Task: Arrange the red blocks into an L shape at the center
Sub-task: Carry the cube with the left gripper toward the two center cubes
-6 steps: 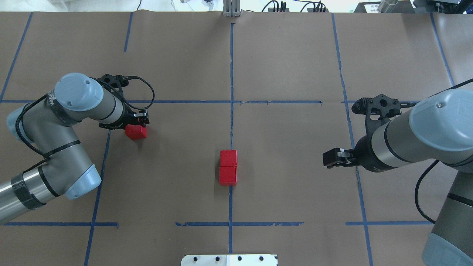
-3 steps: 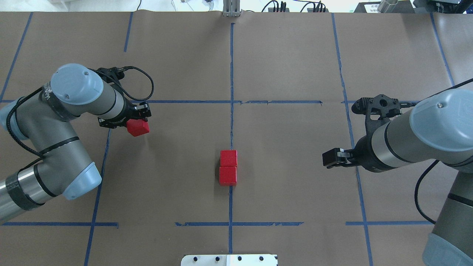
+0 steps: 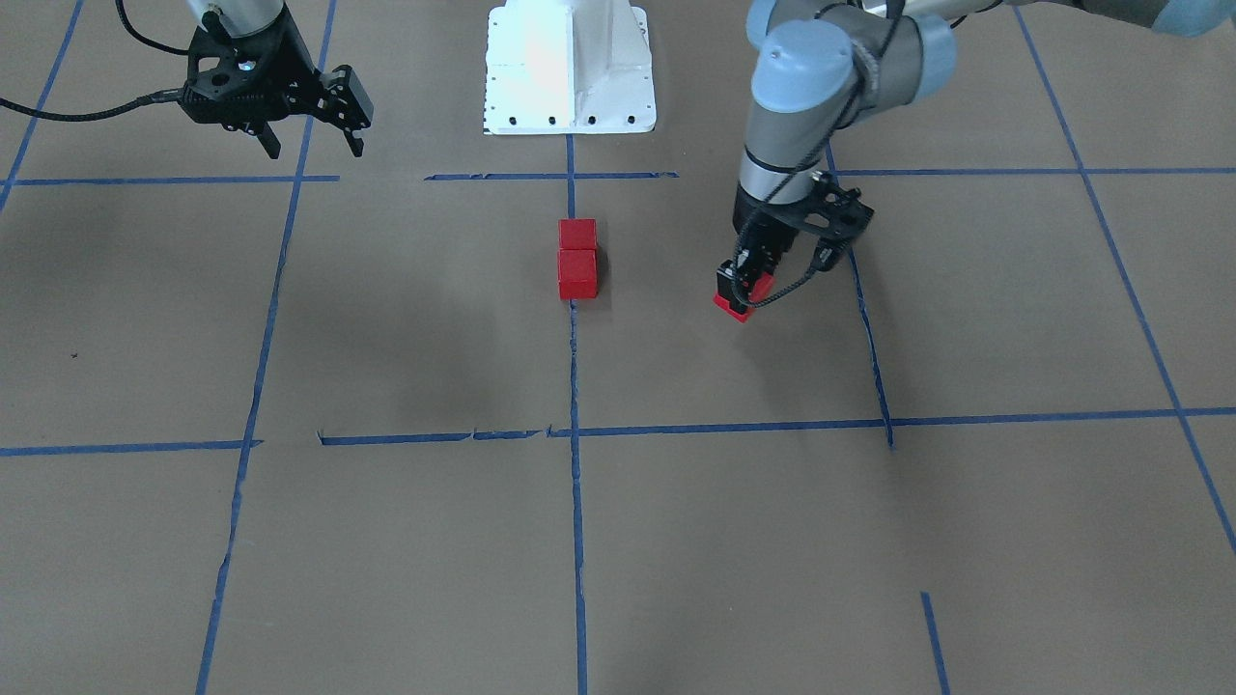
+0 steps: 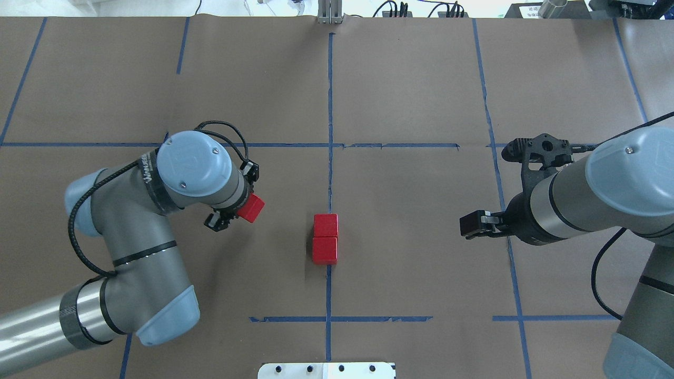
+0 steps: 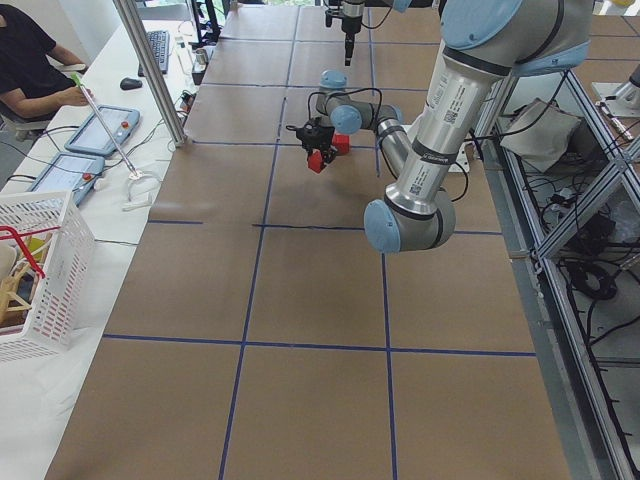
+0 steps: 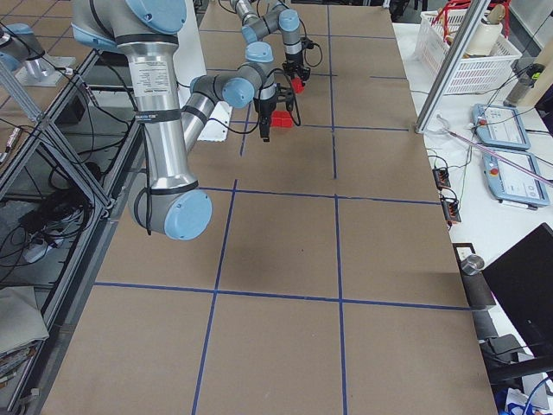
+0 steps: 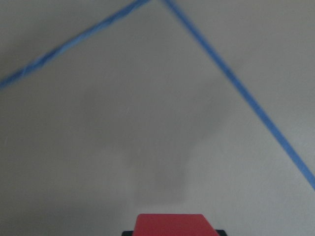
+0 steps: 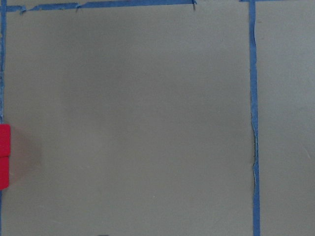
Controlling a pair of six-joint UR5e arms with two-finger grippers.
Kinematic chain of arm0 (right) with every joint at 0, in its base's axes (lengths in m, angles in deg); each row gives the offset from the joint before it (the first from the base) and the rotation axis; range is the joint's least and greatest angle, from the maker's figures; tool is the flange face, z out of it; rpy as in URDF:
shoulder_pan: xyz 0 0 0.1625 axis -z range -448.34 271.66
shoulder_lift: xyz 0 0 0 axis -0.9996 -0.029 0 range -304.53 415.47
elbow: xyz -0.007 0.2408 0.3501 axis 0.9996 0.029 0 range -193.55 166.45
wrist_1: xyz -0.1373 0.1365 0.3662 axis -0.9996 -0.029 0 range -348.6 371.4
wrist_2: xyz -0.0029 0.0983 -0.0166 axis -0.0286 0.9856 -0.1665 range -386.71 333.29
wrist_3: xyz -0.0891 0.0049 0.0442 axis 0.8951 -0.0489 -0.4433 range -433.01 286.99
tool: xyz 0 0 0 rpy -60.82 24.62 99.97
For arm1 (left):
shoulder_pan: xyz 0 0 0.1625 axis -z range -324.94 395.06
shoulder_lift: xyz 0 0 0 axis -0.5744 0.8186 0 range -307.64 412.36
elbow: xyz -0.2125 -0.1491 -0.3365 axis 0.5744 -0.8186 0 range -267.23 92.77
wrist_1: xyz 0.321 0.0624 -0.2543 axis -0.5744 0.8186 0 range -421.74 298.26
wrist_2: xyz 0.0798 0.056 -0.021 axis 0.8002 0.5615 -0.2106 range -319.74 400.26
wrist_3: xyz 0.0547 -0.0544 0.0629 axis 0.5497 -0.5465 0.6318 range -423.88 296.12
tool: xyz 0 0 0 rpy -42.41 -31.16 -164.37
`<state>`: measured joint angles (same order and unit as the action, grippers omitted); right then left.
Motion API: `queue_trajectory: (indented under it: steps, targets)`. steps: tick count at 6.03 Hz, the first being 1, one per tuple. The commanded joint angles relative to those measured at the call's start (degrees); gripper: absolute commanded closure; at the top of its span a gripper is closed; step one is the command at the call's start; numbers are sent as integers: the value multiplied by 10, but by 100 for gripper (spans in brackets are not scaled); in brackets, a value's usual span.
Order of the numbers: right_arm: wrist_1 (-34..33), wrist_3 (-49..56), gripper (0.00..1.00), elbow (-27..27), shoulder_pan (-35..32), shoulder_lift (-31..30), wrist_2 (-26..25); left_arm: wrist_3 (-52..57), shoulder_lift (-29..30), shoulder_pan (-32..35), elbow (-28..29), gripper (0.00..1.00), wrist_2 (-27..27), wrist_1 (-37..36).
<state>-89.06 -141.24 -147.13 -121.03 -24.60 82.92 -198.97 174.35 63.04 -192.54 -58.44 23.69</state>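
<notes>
Two red blocks (image 4: 325, 238) lie touching in a short column on the centre tape line; they also show in the front view (image 3: 577, 259) and at the left edge of the right wrist view (image 8: 4, 157). My left gripper (image 4: 237, 209) is shut on the third red block (image 4: 251, 207), turned at an angle, just above the paper and to the left of the pair. The held block also shows in the front view (image 3: 740, 297) and the left wrist view (image 7: 170, 225). My right gripper (image 3: 312, 145) is open and empty, well off to the right of the pair (image 4: 468, 225).
Brown paper with a blue tape grid (image 4: 330, 105) covers the table. The white robot base plate (image 3: 570, 68) sits at the near edge. A white basket (image 5: 40, 270), a metal post (image 5: 150, 70) and an operator (image 5: 30, 60) stand beyond the far side.
My left gripper has carried the red block to the right and toward the robot, from the left grid line to near the centre pair. The right arm has not moved.
</notes>
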Motion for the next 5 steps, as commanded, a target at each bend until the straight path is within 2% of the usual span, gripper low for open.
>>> queue_trajectory:
  steps: [1, 2, 5]
  targets:
    - [0, -1, 0, -5, -1, 0, -1, -174, 42, -19, 5, 98, -15, -49]
    - [0, -1, 0, -5, 0, -1, -3, -247, 56, -19, 20, 98, -11, -47]
    - [-1, -1, 0, -3, 6, -2, -4, -266, 74, -21, 74, 98, -10, -4]
